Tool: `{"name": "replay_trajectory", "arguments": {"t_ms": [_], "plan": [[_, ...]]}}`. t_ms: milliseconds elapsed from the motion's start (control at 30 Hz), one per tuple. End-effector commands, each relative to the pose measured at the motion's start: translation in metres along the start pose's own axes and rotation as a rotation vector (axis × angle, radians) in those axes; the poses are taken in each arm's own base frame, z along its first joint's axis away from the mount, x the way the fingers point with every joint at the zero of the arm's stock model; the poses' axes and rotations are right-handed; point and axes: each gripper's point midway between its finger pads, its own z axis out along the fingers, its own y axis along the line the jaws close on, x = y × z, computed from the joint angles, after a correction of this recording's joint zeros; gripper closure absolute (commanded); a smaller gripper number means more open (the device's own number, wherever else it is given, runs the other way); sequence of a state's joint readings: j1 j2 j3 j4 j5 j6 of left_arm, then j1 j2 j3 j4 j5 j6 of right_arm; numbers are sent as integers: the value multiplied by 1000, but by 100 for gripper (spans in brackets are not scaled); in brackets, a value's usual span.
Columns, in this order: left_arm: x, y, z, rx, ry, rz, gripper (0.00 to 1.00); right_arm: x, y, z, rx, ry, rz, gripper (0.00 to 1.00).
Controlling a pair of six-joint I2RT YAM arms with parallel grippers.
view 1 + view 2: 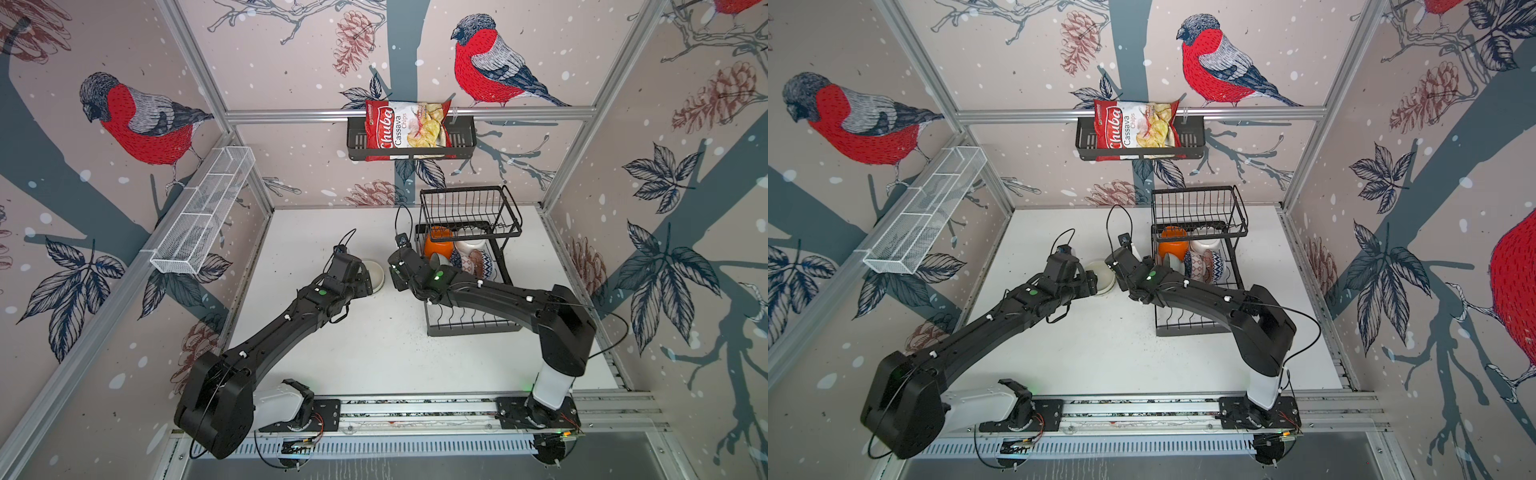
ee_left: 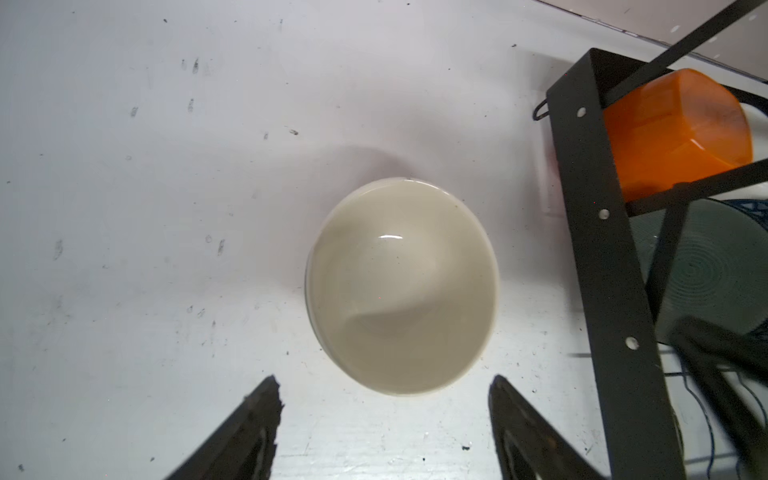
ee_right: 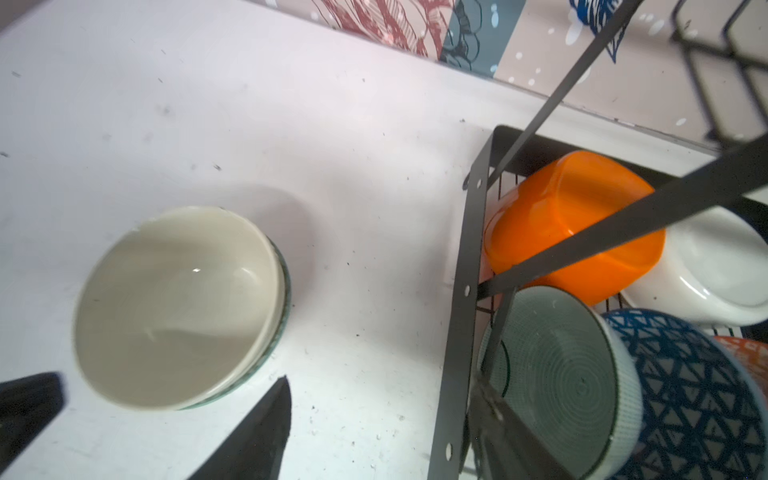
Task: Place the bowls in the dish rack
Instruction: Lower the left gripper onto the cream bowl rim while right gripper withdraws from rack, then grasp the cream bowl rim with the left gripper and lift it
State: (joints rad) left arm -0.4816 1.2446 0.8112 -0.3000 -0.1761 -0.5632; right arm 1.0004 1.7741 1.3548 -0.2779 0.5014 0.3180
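A cream bowl [image 1: 372, 275] [image 1: 1101, 277] stands upright on the white table, left of the dish rack [image 1: 473, 330] [image 1: 1192, 331]. My left gripper [image 2: 384, 380] [image 1: 362, 281] hovers open just above the bowl [image 2: 401, 286], with nothing between its fingers. My right gripper [image 3: 382, 384] [image 1: 397, 279] is open beside the rack's left frame [image 3: 461, 311]. Both fingers are over the table, left of the pale teal bowl [image 3: 561, 374] in the rack. On edge in the rack are an orange bowl [image 3: 573, 232], a white one [image 3: 715, 270], a blue patterned one [image 3: 698, 395] and an orange-red patterned one [image 1: 478, 264].
The rack's raised basket tier [image 1: 469, 208] overhangs its far end. A black wall basket [image 1: 461, 137] on the back wall holds a chips bag [image 1: 409, 124]. A long white mesh tray [image 1: 203, 216] hangs on the left wall. The two arms nearly meet above the table's middle.
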Motion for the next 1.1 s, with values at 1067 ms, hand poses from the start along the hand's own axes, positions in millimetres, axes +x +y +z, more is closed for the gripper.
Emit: {"name": "replay_trajectory", "arguments": {"t_ms": [1067], "plan": [[21, 33, 59, -178, 256, -24, 60, -6, 5, -45, -187, -106, -16, 32]]}}
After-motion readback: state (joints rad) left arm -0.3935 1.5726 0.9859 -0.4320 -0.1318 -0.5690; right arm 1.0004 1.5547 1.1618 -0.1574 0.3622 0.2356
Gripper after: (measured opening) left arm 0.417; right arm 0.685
